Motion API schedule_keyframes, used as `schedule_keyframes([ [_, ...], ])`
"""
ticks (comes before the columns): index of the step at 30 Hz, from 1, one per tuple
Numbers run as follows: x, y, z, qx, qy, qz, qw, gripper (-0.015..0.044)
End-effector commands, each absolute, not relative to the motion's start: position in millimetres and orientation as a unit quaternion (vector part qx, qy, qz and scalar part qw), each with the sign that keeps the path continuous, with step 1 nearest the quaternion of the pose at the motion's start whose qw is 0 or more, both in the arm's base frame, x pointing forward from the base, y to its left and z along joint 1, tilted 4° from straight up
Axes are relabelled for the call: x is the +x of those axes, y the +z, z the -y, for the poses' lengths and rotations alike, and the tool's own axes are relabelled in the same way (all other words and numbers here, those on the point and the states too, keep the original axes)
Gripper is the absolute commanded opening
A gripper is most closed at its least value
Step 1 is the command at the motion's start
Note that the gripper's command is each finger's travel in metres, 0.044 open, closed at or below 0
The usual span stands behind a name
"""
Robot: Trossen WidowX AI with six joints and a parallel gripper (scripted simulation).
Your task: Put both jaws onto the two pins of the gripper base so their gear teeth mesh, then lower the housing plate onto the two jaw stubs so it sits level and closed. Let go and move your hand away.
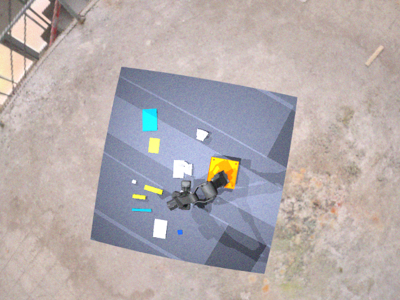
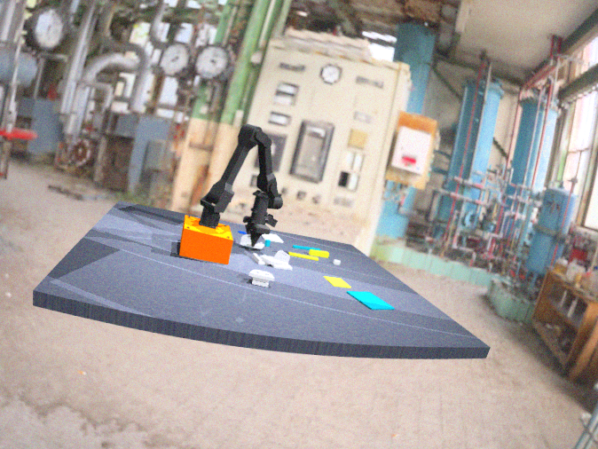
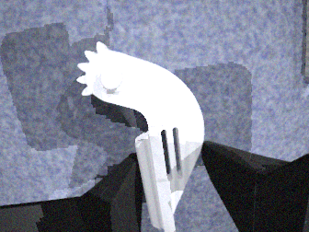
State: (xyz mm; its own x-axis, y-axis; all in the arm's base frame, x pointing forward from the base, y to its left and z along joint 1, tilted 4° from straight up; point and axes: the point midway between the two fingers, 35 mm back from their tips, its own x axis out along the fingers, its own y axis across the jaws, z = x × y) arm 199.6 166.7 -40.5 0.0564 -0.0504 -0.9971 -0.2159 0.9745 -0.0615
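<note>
A white curved jaw (image 3: 177, 92) (image 2: 246, 241) with gear teeth, a round boss and two slots lies below my gripper (image 3: 170, 155) (image 2: 254, 242). The fingers are closed in on both sides of its straight part, and the gripper is shut on it. I cannot tell whether it is off the table. From above, the arm mostly hides it. Beside it, a flat white piece (image 1: 178, 168) and a curved white piece (image 1: 188, 169) lie close together. A small white trapezoid-topped piece (image 1: 202, 134) (image 2: 261, 278) stands apart. Which are the base, second jaw and plate is unclear.
The arm stands on an orange box (image 1: 215, 166) (image 2: 205, 245). Also on the table are a cyan plate (image 1: 149, 120) (image 2: 371, 300), a yellow plate (image 1: 154, 145) (image 2: 337, 281), two yellow bars, a cyan bar (image 1: 141, 210), a white plate (image 1: 160, 228) and a blue block (image 1: 180, 232).
</note>
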Motion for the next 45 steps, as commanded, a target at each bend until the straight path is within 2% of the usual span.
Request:
schedule_keyframes([
  [1, 204, -25, -172, -0.092, 0.06, -0.679, 0.726, 0.0134],
  [16, 198, 22, -172, -0.093, 0.061, -0.679, 0.726, 0.0134],
  [29, 198, 24, -171, -0.092, 0.06, -0.679, 0.726, 0.0134],
  [45, 204, 27, -150, 0.037, -0.061, -0.679, 0.73, 0.0134],
])
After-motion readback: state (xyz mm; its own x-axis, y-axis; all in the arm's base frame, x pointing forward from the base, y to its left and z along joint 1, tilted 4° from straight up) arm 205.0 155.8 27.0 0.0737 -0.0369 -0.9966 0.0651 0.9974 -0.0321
